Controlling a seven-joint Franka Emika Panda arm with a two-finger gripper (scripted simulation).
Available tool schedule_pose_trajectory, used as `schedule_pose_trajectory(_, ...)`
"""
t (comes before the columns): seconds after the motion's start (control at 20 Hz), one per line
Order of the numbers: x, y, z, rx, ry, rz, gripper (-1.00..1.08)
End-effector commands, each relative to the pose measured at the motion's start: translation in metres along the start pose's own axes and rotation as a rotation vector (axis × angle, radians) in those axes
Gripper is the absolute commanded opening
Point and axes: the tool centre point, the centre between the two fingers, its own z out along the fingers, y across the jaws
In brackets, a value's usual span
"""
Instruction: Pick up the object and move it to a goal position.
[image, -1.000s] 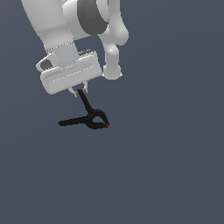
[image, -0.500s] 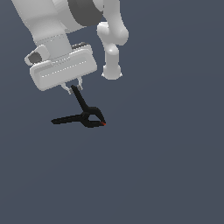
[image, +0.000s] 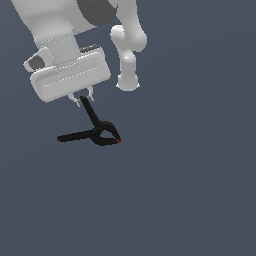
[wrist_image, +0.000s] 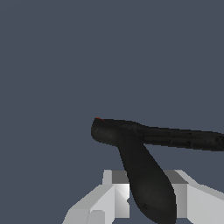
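The object is a small black spring clamp (image: 95, 131) with two thin handles in a V and a looped jaw ending in a tiny red tip. It hangs below my gripper (image: 83, 100), which is shut on the end of one handle. The other handle sticks out toward the exterior view's left. In the wrist view the clamp (wrist_image: 140, 148) fills the middle, with one handle running between my pale fingers (wrist_image: 114, 192) and the red tip pointing away from them. My gripper (wrist_image: 146, 194) is partly covered by that handle there.
The white arm's links and a rounded joint (image: 127, 55) stand behind the gripper in the exterior view. A plain dark blue-grey surface (image: 190, 190) lies all around.
My gripper has moved toward the exterior view's left and slightly up, carrying the clamp with it. The grip on the handle is unchanged.
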Motion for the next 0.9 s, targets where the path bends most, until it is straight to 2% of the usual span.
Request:
schedule_pose_trajectory(0.0, 0.008, 0.001, -0.008, -0.004, 0.002, -0.001, -1.00)
schedule_pose_trajectory(0.55, 0.053, 0.007, -0.051, -0.005, 0.002, 0.001, -1.00)
schedule_pose_trajectory(0.85, 0.069, 0.009, -0.065, -0.004, 0.002, 0.000, -1.00)
